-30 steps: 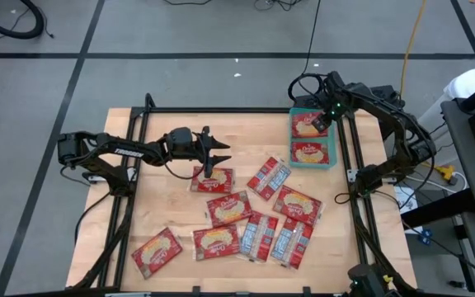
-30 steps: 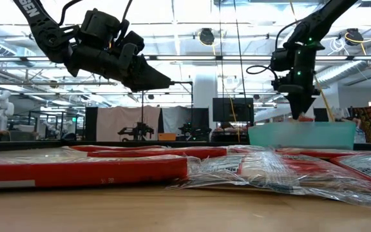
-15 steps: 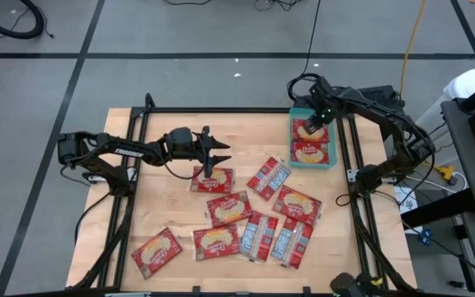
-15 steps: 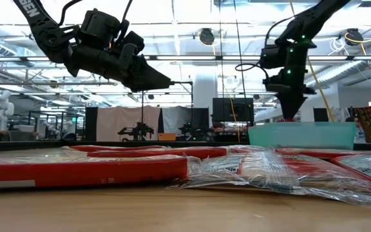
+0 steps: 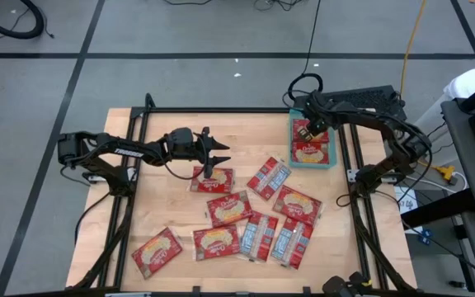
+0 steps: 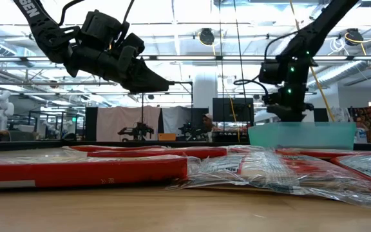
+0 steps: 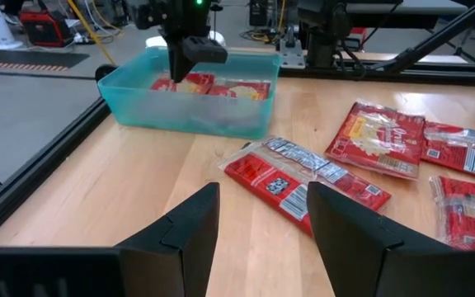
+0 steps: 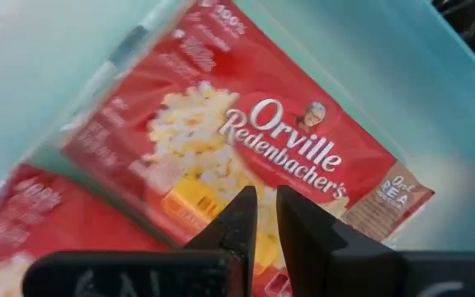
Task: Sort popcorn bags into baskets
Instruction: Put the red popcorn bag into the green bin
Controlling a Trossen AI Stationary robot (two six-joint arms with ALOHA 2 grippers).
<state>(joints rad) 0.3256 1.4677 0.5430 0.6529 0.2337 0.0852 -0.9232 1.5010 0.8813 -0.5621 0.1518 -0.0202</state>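
Teal basket point(image 5: 335, 147) at the table's far right holds two popcorn bags point(image 5: 311, 151), one pinched in the nearly closed right gripper point(image 5: 308, 132), while roughly eight bags lie unsorted near the open, empty left gripper point(image 5: 221, 153).

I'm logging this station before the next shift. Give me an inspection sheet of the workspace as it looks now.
Surface: light wooden table top in a black frame.
Job's things: eight flat red popcorn packets lie loose on the wood; two more sit in the shallow teal plastic tray at the far right corner.
Clutter: nothing seen.
End effectors: left end effector open, above the packet nearest it; right end effector nearly closed, pinching the tray's far packet.
Cables: black loop behind the tray; yellow cable on the floor.
Surroundings: grey floor with dark lines; lab room beyond.
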